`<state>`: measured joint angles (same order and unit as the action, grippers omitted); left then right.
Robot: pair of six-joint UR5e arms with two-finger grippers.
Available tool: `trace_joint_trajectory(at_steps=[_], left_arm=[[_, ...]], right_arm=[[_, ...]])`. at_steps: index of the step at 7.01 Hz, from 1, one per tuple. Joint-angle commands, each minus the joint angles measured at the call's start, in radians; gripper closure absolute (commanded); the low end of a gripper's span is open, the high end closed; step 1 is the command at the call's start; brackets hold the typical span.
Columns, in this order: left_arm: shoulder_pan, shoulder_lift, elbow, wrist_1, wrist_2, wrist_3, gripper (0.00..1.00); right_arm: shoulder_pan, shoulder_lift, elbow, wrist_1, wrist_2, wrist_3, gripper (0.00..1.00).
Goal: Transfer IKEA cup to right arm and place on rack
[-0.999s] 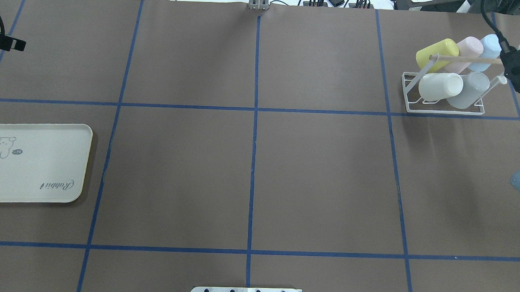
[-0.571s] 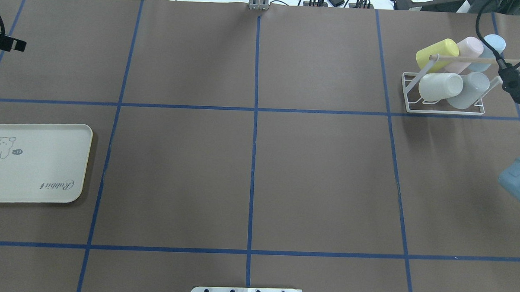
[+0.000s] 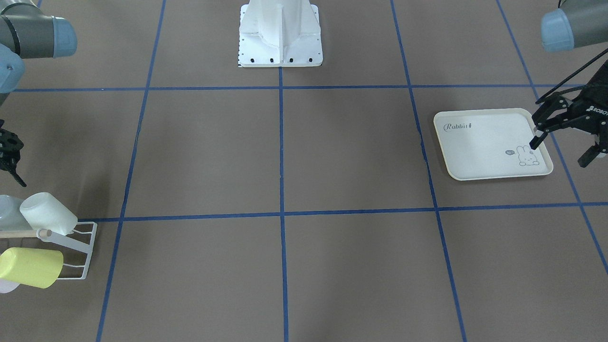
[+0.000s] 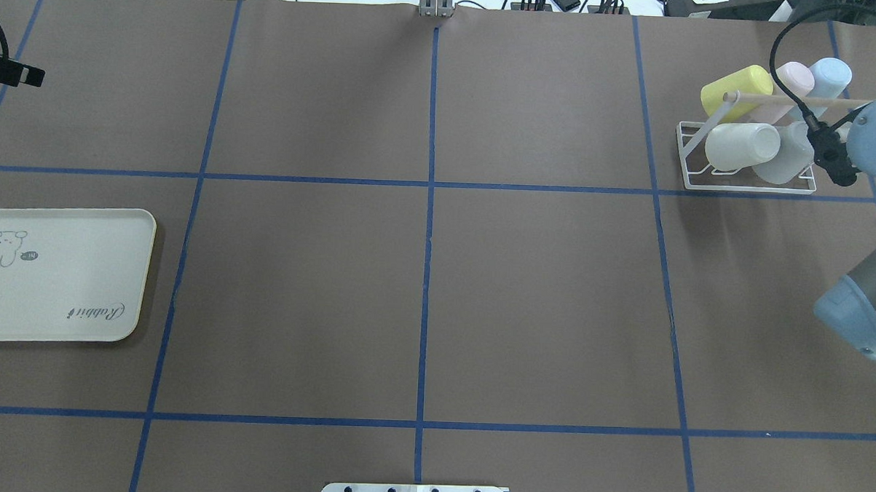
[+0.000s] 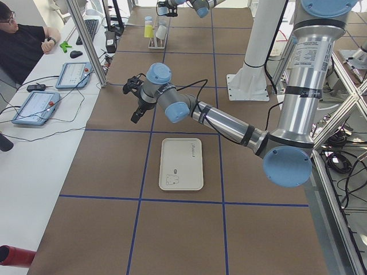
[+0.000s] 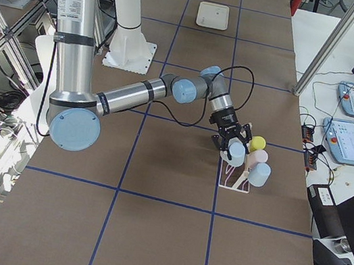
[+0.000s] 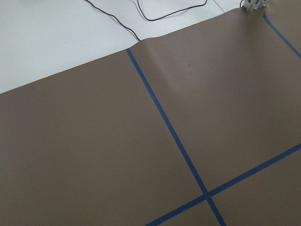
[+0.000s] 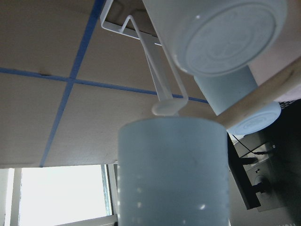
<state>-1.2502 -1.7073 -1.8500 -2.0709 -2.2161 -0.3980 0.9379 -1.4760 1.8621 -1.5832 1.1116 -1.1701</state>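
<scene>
Rack (image 4: 746, 188), far right of the table, has five cups seated tilted on its prongs with their bases outward. The yellow cup (image 4: 739, 85), pink cup (image 4: 794, 75) and light blue cup (image 4: 832, 72) sit on the far row beyond the wooden rod (image 4: 760, 99). The white cup (image 4: 740, 144) and grey cup (image 4: 779, 167) sit on the near row. Tray (image 4: 80, 277), left side of the table, shows a bare face with its printed rabbit and lettering. A sixth item, the pale cup (image 8: 171, 174), is off the rack at its right end. It fills the lower middle of the right wrist view and is carried by the right gripper (image 6: 232, 139). The fingers are hidden there, so their spread cannot be read beyond the cup's width. The cup's leading end lies just beside the rounded tip of the end prong (image 8: 167, 107); whether they touch cannot be told. Close obstructions are the grey cup's base just beside it and the rod crossing behind. Left gripper (image 3: 559, 153) hangs raised at the far left, apart from the tray, jaws wide apart, holding nothing. A person (image 5: 23, 43) sits at the side bench, well apart.
</scene>
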Motion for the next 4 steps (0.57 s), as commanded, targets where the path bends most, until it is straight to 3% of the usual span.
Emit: trace_joint_trajectory(at_steps=[1,4], left_arm=[[0.002,0.0,0.0,0.0,0.001,-0.001,0.0],[0.002,-0.002,0.0,0.0,0.0,-0.002,0.0]], right_arm=[[-0.014,-0.001,-0.018,0.025,-0.01,0.003,0.91],[-0.022,-0.001,-0.037,0.026,-0.016,0.001,0.88]])
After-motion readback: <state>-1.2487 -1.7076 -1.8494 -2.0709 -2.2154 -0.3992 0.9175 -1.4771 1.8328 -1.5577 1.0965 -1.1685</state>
